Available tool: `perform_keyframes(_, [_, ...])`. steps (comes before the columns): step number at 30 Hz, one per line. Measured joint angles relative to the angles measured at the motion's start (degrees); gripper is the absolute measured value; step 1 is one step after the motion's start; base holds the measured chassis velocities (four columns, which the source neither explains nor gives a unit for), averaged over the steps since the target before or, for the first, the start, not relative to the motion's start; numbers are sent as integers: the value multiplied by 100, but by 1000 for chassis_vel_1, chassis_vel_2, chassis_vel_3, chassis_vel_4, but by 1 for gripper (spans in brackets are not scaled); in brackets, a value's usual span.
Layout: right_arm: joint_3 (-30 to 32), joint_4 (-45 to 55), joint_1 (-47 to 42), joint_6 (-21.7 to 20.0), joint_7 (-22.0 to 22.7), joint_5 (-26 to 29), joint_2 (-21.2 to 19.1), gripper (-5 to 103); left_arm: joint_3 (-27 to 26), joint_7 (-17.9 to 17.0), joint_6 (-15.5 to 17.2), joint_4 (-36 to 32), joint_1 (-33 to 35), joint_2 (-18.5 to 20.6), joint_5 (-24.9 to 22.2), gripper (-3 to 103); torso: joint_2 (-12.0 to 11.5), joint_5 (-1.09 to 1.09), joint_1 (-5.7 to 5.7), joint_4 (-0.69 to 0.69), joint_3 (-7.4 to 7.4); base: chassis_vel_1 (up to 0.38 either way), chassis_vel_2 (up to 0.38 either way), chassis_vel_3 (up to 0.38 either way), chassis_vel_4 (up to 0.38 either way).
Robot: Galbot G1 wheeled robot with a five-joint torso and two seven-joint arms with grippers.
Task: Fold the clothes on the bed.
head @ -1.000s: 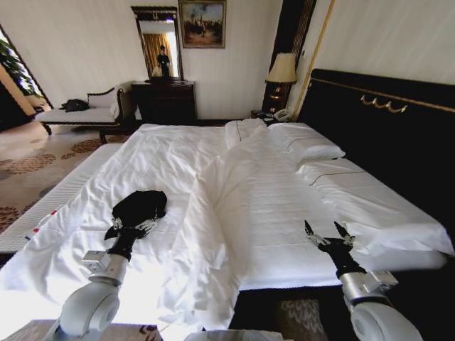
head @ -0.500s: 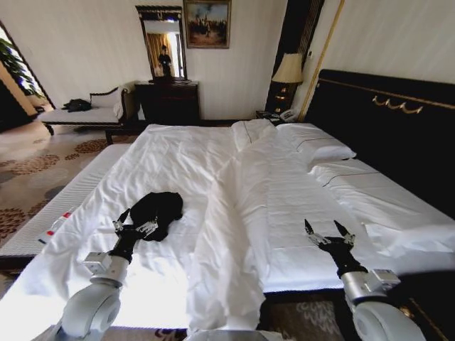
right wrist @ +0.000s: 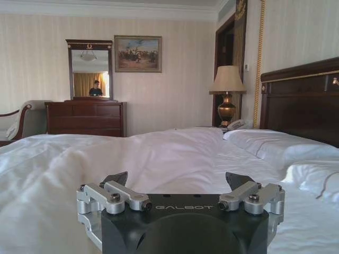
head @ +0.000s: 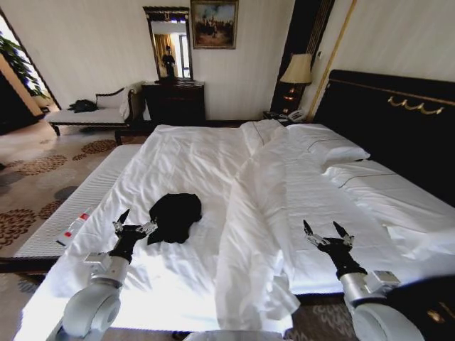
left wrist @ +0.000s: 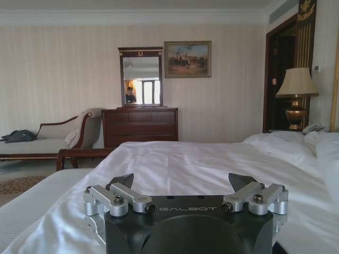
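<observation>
Lying crumpled — T-shirt [head: 175, 217] on bed [head: 213, 156]

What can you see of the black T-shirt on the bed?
The black T-shirt lies crumpled in a dark heap of soft-looking fabric on the white duvet, on the robot's left half of the bed. No lettering or sleeves can be made out. The left gripper, jaws open, sits just beside its near edge; contact is unclear.

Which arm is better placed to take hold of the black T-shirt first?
Left. The left pincer hovers open just beside the crumpled black T-shirt, while the right pincer, also open, sits beyond the bunched duvet ridge on the bed's other side.
</observation>
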Motion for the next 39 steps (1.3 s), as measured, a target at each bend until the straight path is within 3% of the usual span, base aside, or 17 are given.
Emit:
perform_keyframes(8, [-24,242,-135,-82,24,128,30,100,-2,4,-5,11,26,-29,15,100,0,0,0,0,0,106,174,-100,-165])
perform_keyframes(20, [-431,979,-694,-976,39,1257,28,100,7,7,-12,29,39,-77,42,100,0,2,0,0,0,16,60,-22,-47])
perform_keyframes(39, [-666,431,-725,-1177,20,474,-98,100,-55,66,-50,80,52,-139,15,100,0,0,0,0,0,0,0,0,0])
